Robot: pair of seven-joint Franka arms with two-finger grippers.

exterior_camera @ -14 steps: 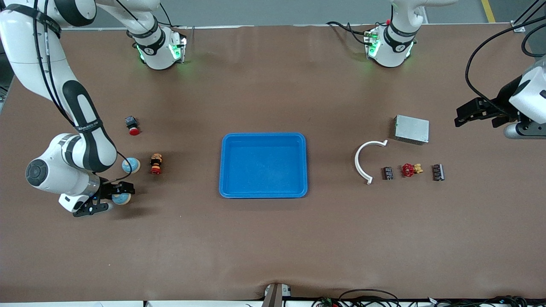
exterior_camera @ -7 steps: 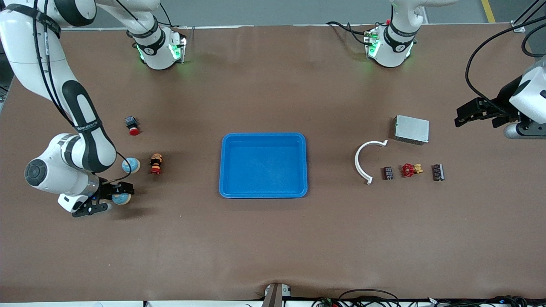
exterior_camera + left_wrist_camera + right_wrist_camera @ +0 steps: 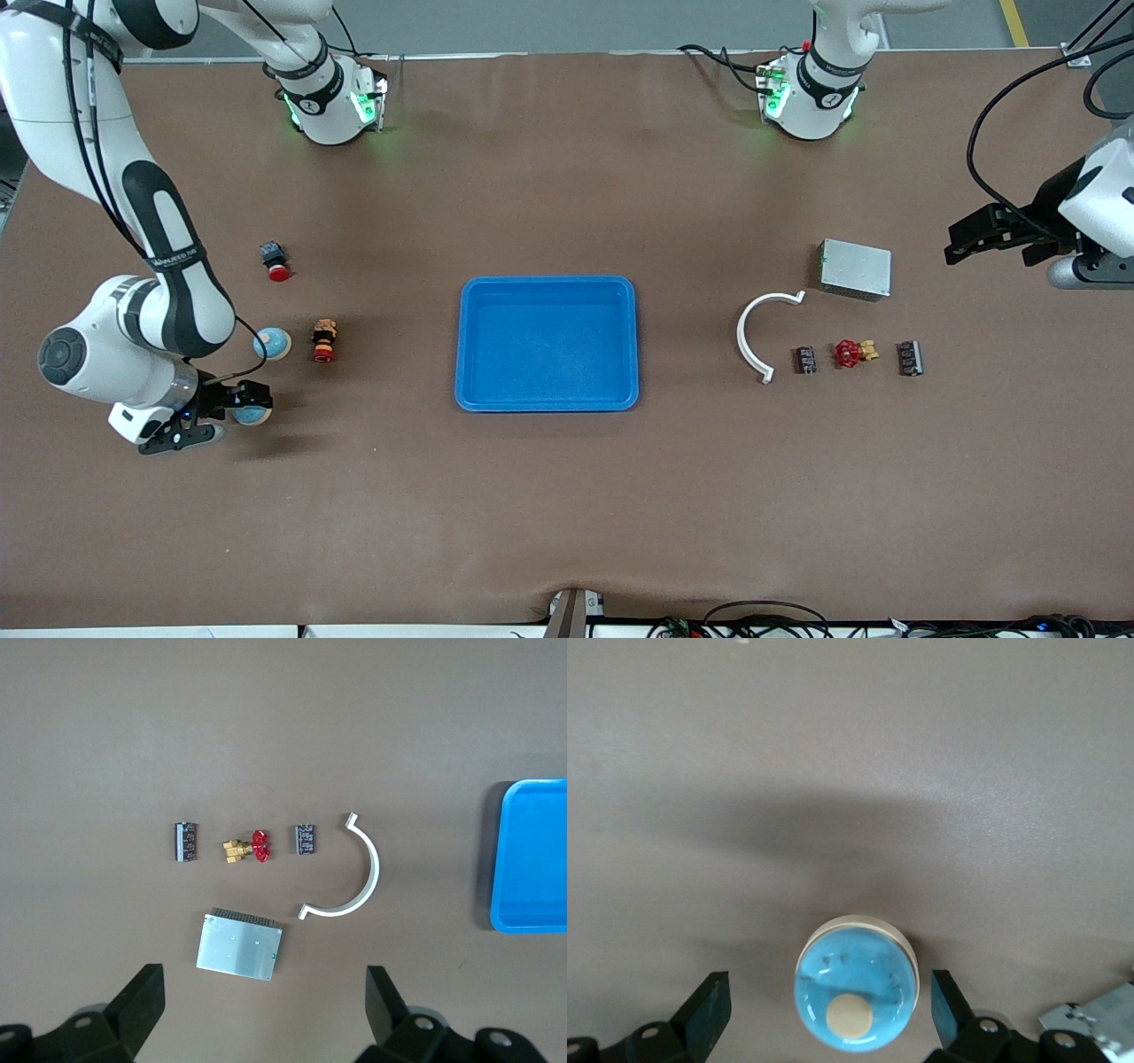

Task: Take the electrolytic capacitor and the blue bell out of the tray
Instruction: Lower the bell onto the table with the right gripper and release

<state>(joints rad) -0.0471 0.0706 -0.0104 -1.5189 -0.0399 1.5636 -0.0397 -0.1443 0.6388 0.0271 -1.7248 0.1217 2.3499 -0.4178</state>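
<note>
Two blue bells on the table: one bell [image 3: 272,343] sits free near the right arm's end, and a second bell [image 3: 252,411] lies a little nearer the front camera, right between the right gripper's [image 3: 213,415] spread fingers. From the right wrist view that second bell [image 3: 856,983] shows its blue dome and pale button centred in the gap, the fingers [image 3: 709,1010] apart on either side and not touching it. Two capacitors too, toward the left arm's end: one capacitor [image 3: 805,359] just beside the white curved piece [image 3: 758,330], the other capacitor [image 3: 910,357] closer to that end's edge, with one red valve [image 3: 852,353] between them. One silver box [image 3: 855,268] lies farther from the front camera than that row. The left gripper [image 3: 985,232] hangs over the table edge at the left arm's end, jaws spread wide, well apart from both capacitors and holding nothing; the left arm waits. One blue tray [image 3: 547,397] sits mid-table with bare brown surface all round it, and a broad open strip runs along the table edge nearest the front camera. Near the bells stand one small figurine [image 3: 324,340] and one red-capped button [image 3: 275,260].
</note>
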